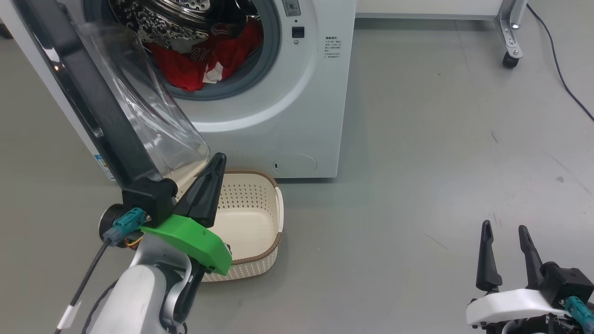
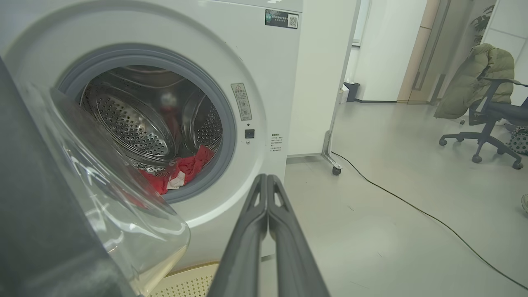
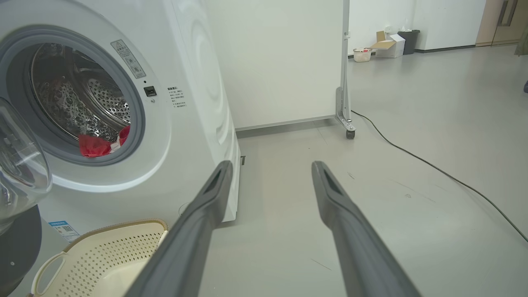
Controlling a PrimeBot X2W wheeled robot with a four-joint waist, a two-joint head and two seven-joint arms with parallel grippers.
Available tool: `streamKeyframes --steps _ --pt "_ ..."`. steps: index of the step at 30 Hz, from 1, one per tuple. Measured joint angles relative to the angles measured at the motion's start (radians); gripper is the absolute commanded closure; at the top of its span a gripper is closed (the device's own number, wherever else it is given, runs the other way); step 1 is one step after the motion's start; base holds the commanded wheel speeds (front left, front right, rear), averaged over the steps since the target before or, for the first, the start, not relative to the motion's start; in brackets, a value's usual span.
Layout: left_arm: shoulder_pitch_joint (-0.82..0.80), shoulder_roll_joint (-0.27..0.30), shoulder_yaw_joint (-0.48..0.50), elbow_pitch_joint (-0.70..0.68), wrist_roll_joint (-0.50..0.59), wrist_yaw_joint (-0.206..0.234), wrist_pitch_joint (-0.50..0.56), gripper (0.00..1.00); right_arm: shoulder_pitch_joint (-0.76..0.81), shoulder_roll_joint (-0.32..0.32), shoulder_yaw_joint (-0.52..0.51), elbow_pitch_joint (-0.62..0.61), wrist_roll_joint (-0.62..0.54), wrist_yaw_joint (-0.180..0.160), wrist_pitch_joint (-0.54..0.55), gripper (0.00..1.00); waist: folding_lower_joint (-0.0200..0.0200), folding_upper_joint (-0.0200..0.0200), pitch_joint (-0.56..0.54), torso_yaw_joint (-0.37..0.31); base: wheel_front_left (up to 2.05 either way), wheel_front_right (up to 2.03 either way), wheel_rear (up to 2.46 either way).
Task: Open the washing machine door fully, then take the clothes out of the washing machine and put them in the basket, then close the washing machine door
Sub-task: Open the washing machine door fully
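The step in hand looks like the first one, opening the washing machine door [image 1: 90, 116] fully. It stands out from the washing machine [image 1: 297, 116] at a wide angle, yet it seems to have more swing left, and its bulging glass bowl partly screens the drum mouth. The left gripper [image 1: 217, 160] has its jaws pressed together into a single dark blade, holding nothing. The door sits immediately to the left of those jaws, on its drum-facing side, with the clear bowl just beside the tips. In the left wrist view a thin strip of the machine front shows between glass and fingers [image 2: 247, 231], so they appear apart, though I cannot tell for sure. The next move probably calls for a sideways push to the left with the closed fingers against the door's inner face or black rim, low enough not to slide off the curved glass, carried until the door stops. The clothes [image 1: 195, 69] lie ahead of and above the left tips, heaped at the lower lip of the drum, red with a white patch. They are well apart from both grippers. The basket [image 1: 250, 197] rests on the floor directly beneath the left fingers, against the foot of the machine. The right gripper [image 1: 505, 227] has its jaws spread wide and empty over bare floor, with machine, clothes and basket all well off to its left.
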Motion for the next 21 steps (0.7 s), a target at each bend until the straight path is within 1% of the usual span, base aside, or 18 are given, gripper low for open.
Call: streamKeyframes --steps 4,9,18,21 --pt "0.014 -0.003 -0.002 0.028 -0.013 0.003 0.032 1.0 0.0 0.002 -0.002 0.001 0.0 0.001 0.0 0.0 -0.0001 0.0 0.003 -0.001 0.0 0.0 0.0" --pt "0.029 -0.005 0.001 0.06 -0.018 0.024 0.057 1.0 0.0 0.006 -0.002 0.002 0.0 0.009 0.0 0.0 0.0 0.0 0.01 -0.002 0.0 0.0 0.0" --pt "0.042 -0.005 0.031 0.127 -0.019 0.047 0.065 1.0 -0.005 0.008 -0.004 0.006 -0.004 0.012 0.0 0.0 0.0 0.0 0.02 0.0 0.0 0.0 0.0" --pt "0.042 -0.002 0.044 0.142 -0.019 0.056 0.064 1.0 -0.006 0.009 -0.005 0.007 -0.008 0.018 0.0 0.0 0.0 0.0 0.022 0.002 0.0 0.0 0.0"
